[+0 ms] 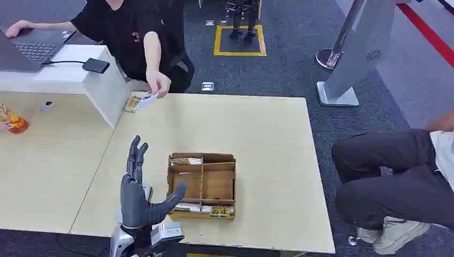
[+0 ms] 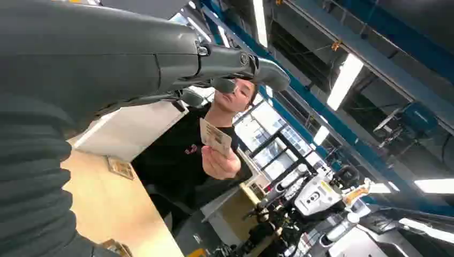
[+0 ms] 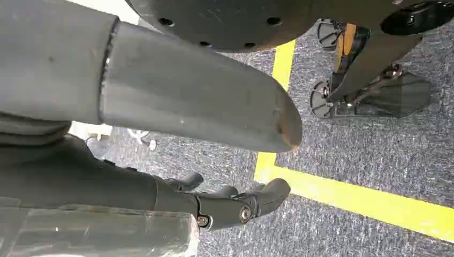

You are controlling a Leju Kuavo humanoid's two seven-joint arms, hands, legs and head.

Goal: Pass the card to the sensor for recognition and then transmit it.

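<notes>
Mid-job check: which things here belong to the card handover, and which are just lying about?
Job:
card, held out over the table by the person's hand
left hand, raised, holding nothing
right hand, hanging over the floor

Lying about:
wooden organiser tray
laptop
small black device
orange item

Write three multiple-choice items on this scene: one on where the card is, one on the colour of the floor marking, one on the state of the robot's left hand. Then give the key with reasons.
1. Where is the card?
A. In the wooden organizer
B. In the person's hand, over the table's far edge
C. In the robot's left hand

2. What colour is the square floor marking?
A. Yellow
B. White
C. Green

3. How is the left hand?
A. Gripping the card
B. Clenched in a fist
C. Open, raised, holding nothing

Key: 1 B, the person's hand pinches it; 2 A, the outline is yellow on grey carpet; 3 C, fingers apart above the table beside the wooden organizer.
</notes>
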